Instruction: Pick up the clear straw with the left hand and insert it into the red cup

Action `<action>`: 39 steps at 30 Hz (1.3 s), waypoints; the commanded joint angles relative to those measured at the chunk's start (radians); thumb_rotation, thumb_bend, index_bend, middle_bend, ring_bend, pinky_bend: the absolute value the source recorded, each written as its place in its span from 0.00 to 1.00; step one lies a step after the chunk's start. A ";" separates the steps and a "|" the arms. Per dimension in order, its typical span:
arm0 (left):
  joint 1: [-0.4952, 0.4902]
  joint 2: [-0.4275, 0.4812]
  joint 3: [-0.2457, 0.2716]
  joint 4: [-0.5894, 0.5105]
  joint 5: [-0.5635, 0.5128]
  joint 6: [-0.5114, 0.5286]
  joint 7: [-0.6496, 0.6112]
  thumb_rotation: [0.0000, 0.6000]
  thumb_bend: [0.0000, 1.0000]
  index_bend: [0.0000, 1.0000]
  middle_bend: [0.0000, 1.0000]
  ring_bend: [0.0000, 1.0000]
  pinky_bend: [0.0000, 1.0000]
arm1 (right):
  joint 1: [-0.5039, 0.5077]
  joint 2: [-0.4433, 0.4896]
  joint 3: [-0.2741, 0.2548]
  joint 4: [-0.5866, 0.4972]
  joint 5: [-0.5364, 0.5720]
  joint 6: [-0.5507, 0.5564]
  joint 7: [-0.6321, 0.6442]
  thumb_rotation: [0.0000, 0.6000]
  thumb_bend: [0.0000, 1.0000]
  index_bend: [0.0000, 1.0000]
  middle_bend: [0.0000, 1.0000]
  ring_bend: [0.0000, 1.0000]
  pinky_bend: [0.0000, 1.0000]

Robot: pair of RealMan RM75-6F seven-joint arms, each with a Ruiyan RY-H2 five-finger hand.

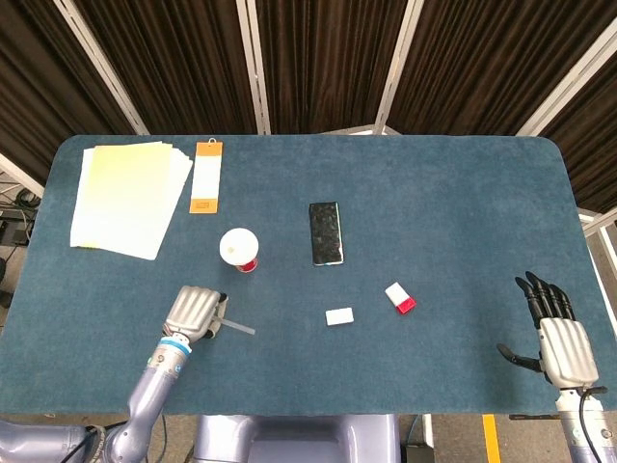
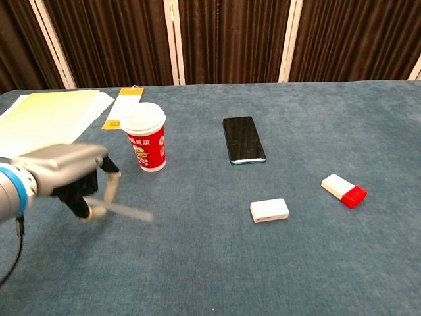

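Clear straw (image 2: 125, 211) pinched in the left hand (image 2: 66, 174) fingers (image 2: 110, 187) — off the tabletop (image 1: 434, 212), near the cup (image 2: 146, 141); right hand (image 1: 559, 338) spread, holding nothing.

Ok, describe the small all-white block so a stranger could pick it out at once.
On the blue table, find the black phone near the centre. Nearer the robot lies the small white block. Its neighbour to the right, the red-ended block, has a red end; this one is all white.

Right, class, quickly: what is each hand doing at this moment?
Left hand: holding the clear straw, lifted off the table.
Right hand: open, holding nothing.
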 commanded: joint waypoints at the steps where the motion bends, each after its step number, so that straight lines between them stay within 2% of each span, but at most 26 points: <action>1: 0.014 0.056 -0.039 -0.046 0.027 0.026 -0.060 1.00 0.41 0.59 1.00 0.93 0.77 | 0.000 0.000 0.000 0.000 0.001 -0.001 -0.002 1.00 0.15 0.03 0.00 0.00 0.00; 8: 0.050 0.165 -0.138 -0.186 0.060 0.033 -0.269 1.00 0.41 0.59 1.00 0.93 0.77 | 0.000 -0.004 0.001 -0.001 0.004 -0.002 -0.013 1.00 0.15 0.03 0.00 0.00 0.00; 12: 0.070 0.179 -0.227 -0.231 0.073 0.034 -0.457 1.00 0.40 0.59 1.00 0.93 0.77 | 0.001 -0.006 0.001 -0.003 0.005 -0.002 -0.016 1.00 0.15 0.03 0.00 0.00 0.00; 19: 0.057 0.167 -0.377 -0.233 -0.023 -0.022 -0.713 1.00 0.41 0.59 1.00 0.93 0.77 | 0.003 -0.002 0.003 -0.005 0.013 -0.013 -0.002 1.00 0.15 0.03 0.00 0.00 0.00; 22: 0.037 0.155 -0.442 -0.184 -0.081 -0.081 -0.828 1.00 0.41 0.59 1.00 0.93 0.77 | 0.006 -0.001 0.005 -0.006 0.020 -0.021 0.006 1.00 0.15 0.03 0.00 0.00 0.00; 24: 0.027 0.149 -0.468 -0.150 -0.107 -0.122 -0.889 1.00 0.41 0.59 1.00 0.93 0.77 | 0.007 -0.001 0.006 -0.007 0.024 -0.024 0.007 1.00 0.15 0.03 0.00 0.00 0.00; 31: -0.023 0.107 -0.486 -0.025 -0.166 -0.211 -0.982 1.00 0.41 0.59 1.00 0.93 0.77 | 0.006 0.001 0.006 -0.013 0.028 -0.026 0.006 1.00 0.15 0.03 0.00 0.00 0.00; 39: -0.052 0.068 -0.456 0.030 -0.151 -0.227 -1.000 1.00 0.41 0.59 1.00 0.93 0.77 | 0.006 0.005 0.008 -0.016 0.032 -0.029 0.015 1.00 0.15 0.03 0.00 0.00 0.00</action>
